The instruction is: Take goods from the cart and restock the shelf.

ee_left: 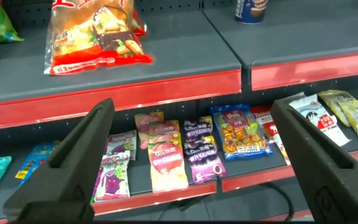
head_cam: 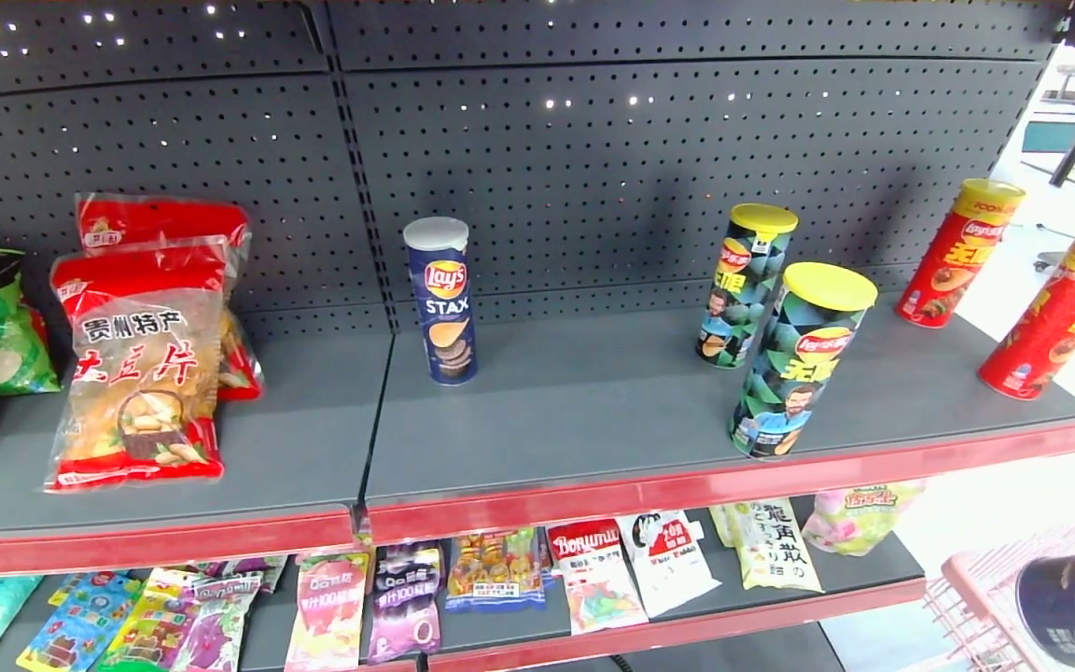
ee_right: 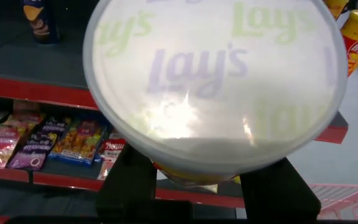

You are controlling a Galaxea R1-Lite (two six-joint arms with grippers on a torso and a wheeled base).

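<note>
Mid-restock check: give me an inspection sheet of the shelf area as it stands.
Surface: grey top shelf, red front edge, open space between the cans.
Job's things: blue can upright; green cans and red cans upright to its right; lidded can in the right gripper; pink cart low on the right.
Clutter: snack bags at the shelf's left; packets on the lower shelf.
Grippers: left gripper open, empty; right gripper shut on the lidded can.
Cables: dark cable below the lower shelf.
Surroundings: perforated back panel.
</note>
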